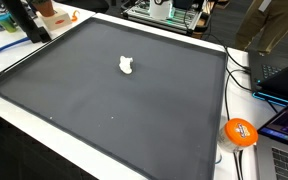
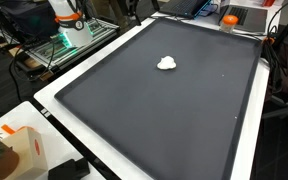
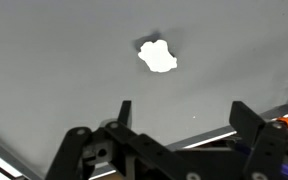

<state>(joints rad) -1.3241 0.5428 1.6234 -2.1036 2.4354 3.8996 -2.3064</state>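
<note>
One white lump lies alone on the dark mat, near its middle in both exterior views. Wrist view: the gripper hangs over the mat, jaws spread wide and empty, with the lump ahead of the fingertips and apart from them. No contact and no grip; handling not yet begun.

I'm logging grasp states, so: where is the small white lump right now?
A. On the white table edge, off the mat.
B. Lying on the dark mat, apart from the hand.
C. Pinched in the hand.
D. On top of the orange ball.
B: the small white lump lies on the dark mat, and in the wrist view the hand stands open short of it, nothing between its fingers.
</note>
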